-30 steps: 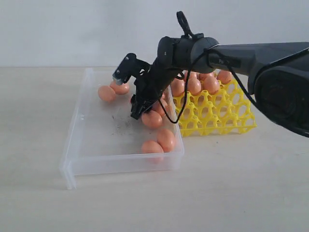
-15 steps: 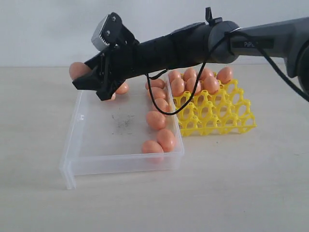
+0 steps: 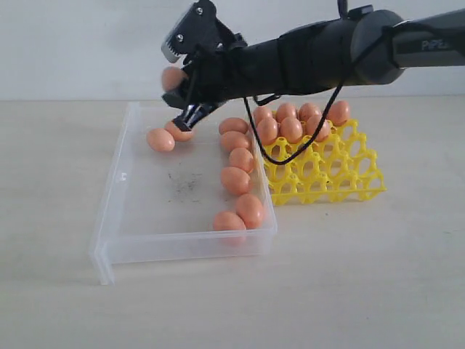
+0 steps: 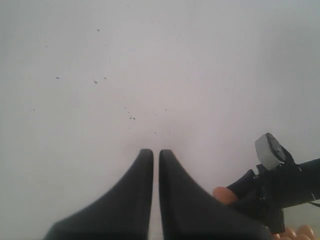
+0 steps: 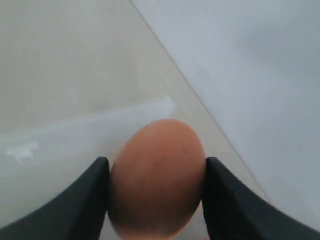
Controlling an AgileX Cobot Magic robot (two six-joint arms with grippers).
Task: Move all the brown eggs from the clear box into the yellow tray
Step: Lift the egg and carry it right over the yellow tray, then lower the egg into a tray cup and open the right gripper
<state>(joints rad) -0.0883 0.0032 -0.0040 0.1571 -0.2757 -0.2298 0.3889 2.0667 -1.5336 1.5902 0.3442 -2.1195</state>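
Eggs (image 3: 235,179): I counted 16 in the exterior view. 8 lay in the box (image 3: 116,218), 7 sat in the far cups of the tray (image 3: 341,178), and 1 was up in the right gripper (image 5: 156,165). There was 1 box and 1 tray, and the tray stood just beside the box's right wall.

The eggs were all alike: smooth, matte, orange-brown ovals. In the box, 2 lay near the far left corner and 6 ran in a loose line along the right wall.

The right gripper pinched the held egg (image 3: 172,76) by its sides between both fingers (image 5: 90,200). It hung in the air clear of the box floor, and in the exterior view it appeared above the box's far edge. The left gripper (image 4: 156,152) was pressed together with nothing in it, facing a plain white surface (image 4: 150,60).

1 second before, the right gripper had been low inside the box, among the eggs by the right wall. 0.5 seconds before, it had the egg lifted out past the far left corner. Now it sat higher and further right, nearer the tray.
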